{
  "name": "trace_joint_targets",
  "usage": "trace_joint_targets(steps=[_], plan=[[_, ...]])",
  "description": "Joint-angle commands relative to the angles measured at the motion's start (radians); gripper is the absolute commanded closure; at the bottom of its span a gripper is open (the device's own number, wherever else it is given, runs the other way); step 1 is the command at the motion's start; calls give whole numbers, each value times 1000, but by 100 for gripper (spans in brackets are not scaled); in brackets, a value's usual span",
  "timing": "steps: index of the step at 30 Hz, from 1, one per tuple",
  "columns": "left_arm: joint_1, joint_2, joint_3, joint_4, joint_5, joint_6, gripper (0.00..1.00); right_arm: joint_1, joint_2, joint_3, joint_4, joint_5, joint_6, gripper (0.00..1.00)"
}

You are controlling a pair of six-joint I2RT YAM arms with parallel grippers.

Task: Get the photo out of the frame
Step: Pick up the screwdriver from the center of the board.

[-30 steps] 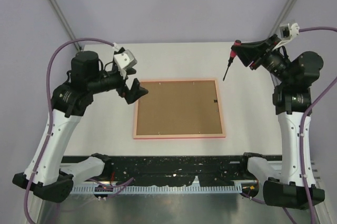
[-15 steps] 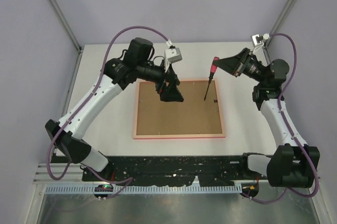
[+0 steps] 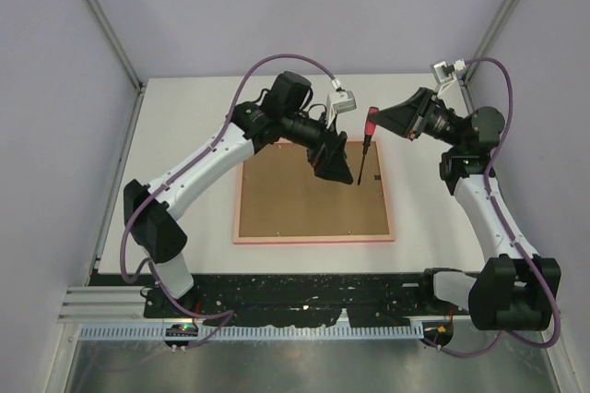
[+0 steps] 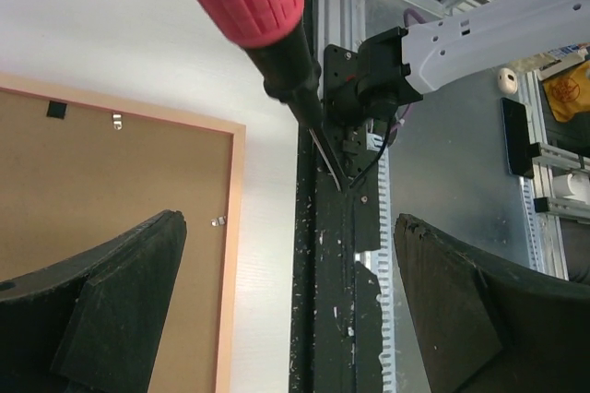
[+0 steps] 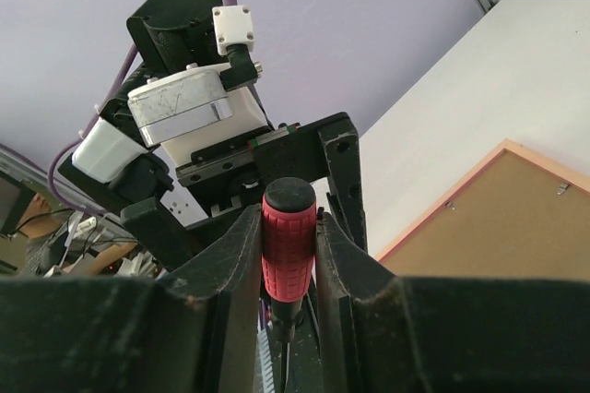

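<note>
Red-handled screwdriver [image 3: 366, 146], clamped in the right gripper [image 3: 379, 119], points down over the frame's [image 3: 313, 238] right side. Left gripper [image 3: 334, 170] hovers beside it, jaws wide, empty. Frame lies on the table [image 3: 184, 135], brown backing board [image 3: 295, 199] up, pink rim

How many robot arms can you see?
2. The left arm reaches over the frame's brown back; the right arm holds a red-handled screwdriver above its right side.

Frame [image 3: 313, 239] flat on table [image 3: 184, 135], screwdriver [image 3: 366, 148] above its far right part, left pincer [image 3: 334, 172] just beside.
</note>
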Motion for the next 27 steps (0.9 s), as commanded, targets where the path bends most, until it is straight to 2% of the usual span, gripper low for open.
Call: trace_joint_targets(steps=[1,6,10,12,16,18,21,25,27], plan=[[-44,26,85,44,28,-25,0,7,-56,-20,81,-21,25,92],[-105,87,159,-21,57,3,0,7,-58,-44,145,-44,54,92],[-112,129,199,-29,81,-26,1,5,-33,-96,318,-41,149,92],[-110,129,186,-29,80,-21,5,7,-33,-124,342,-32,169,92],[-110,103,124,8,80,-31,25,-1,-56,-124,307,-24,137,92],[-112,91,97,22,69,-35,42,-2,-64,-119,305,-25,137,92],[-112,85,88,27,35,-40,63,-4,-73,-121,297,-19,131,92],[-110,86,88,20,-3,-47,100,-11,-96,-121,224,-28,90,92],[-104,78,79,23,-11,-47,100,-16,-114,-121,164,-47,23,92]])
